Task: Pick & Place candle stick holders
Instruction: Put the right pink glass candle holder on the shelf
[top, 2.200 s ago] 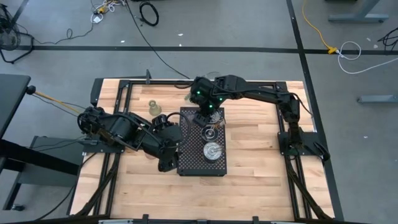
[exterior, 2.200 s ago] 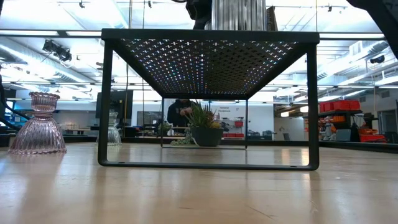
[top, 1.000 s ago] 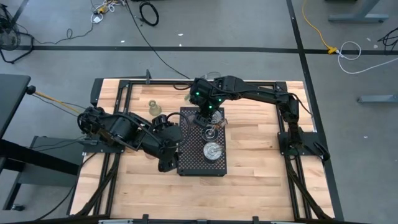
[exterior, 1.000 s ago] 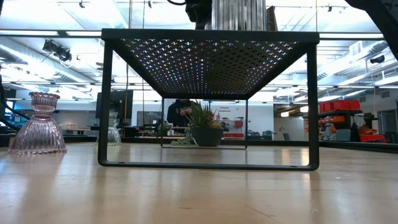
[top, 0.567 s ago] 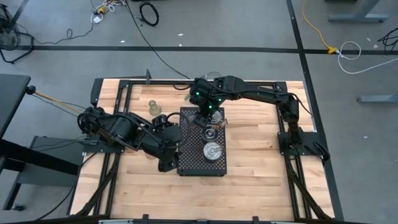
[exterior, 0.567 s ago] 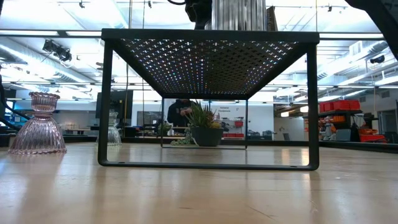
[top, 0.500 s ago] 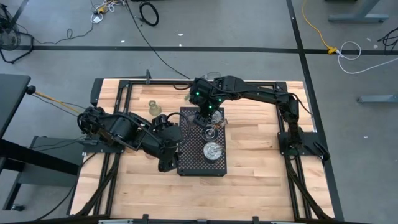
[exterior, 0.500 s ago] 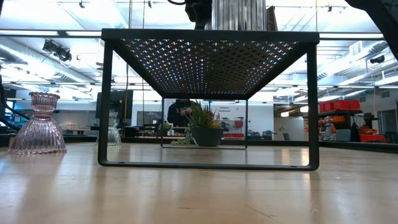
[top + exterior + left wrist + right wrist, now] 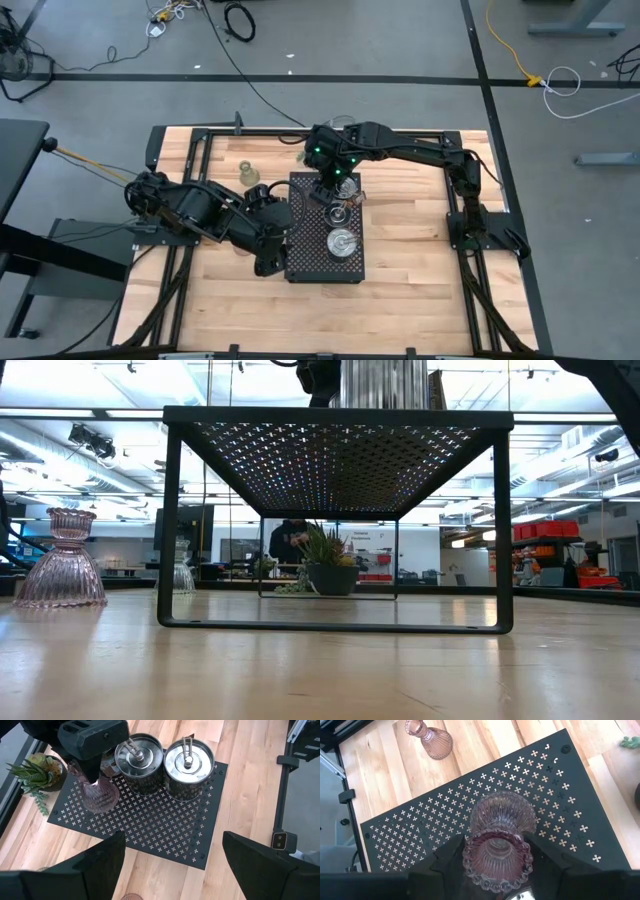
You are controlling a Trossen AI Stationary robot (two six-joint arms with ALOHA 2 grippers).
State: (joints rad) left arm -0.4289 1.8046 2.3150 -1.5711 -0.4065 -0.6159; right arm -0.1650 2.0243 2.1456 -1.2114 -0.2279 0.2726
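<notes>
Right claw (image 9: pixel 497 865) over the black perforated tray (image 9: pixel 570 815), fingers clamped on the beaded rim of a pink glass holder (image 9: pixel 500 837) whose base rests on the tray. 2 silver holders (image 9: pixel 189 761) stand just beside it on the tray. Left claw (image 9: pixel 170 855) hovers nearby, fingers spread, holding nothing. 1 more pink holder (image 9: pixel 431 737) sits on the counter (image 9: pixel 380 765), well apart.

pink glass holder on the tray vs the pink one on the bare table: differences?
The pink holder on the tray stands on the black perforated tray, between the right gripper's jaws. The pink holder on the table stands alone on bare wood, nothing touching it. Both are upright, ribbed, translucent pink glass with flared bases.
</notes>
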